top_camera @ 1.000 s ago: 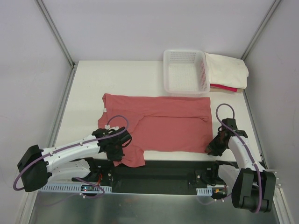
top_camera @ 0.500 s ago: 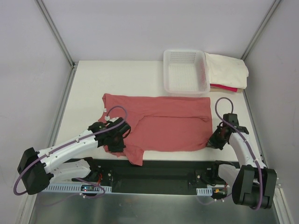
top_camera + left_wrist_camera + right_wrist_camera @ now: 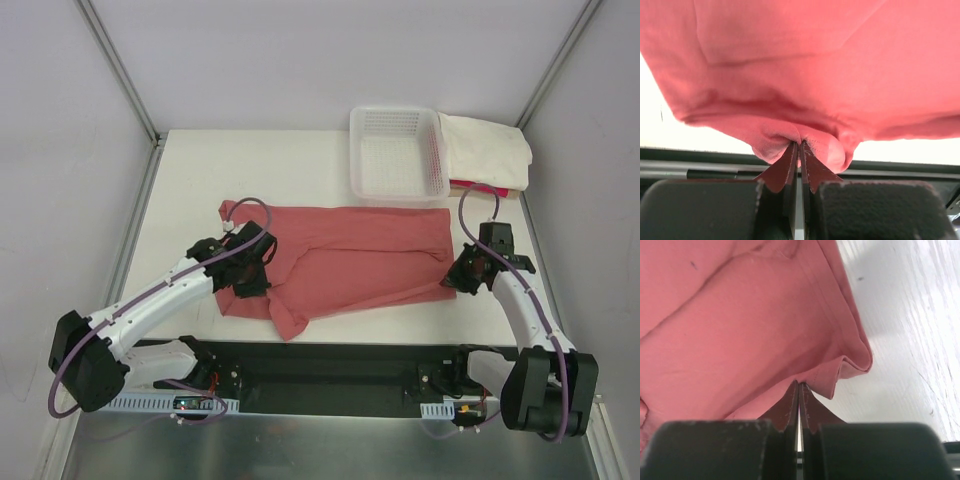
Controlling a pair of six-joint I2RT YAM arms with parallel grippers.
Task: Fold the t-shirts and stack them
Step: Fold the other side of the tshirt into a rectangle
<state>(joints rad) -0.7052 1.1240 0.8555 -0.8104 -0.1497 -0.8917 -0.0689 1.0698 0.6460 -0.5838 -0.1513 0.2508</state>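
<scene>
A dusty salmon-red t-shirt (image 3: 350, 255) lies spread across the table (image 3: 280, 170), its near edge lifted and drawn back over itself. My left gripper (image 3: 252, 280) is shut on the shirt's near left part; the left wrist view shows cloth (image 3: 790, 75) bunched at the pinched tips (image 3: 799, 146). At the near right corner my right gripper (image 3: 462, 280) is shut on the hem, and the right wrist view shows the hem (image 3: 840, 370) folded over at the closed tips (image 3: 798, 386). A cream-white t-shirt (image 3: 490, 150) lies at the back right on a bright pink-red t-shirt (image 3: 480, 188).
A white plastic lattice basket (image 3: 397, 155) stands at the back, right of centre, touching the far edge of the salmon-red shirt. Grey walls close in the table on three sides. A black rail (image 3: 330, 365) with the arm bases runs along the near edge.
Both grippers have moved away from the near edge towards the back, dragging the salmon-red shirt's near edge with them. The right gripper closed on the hem corner during this time.
</scene>
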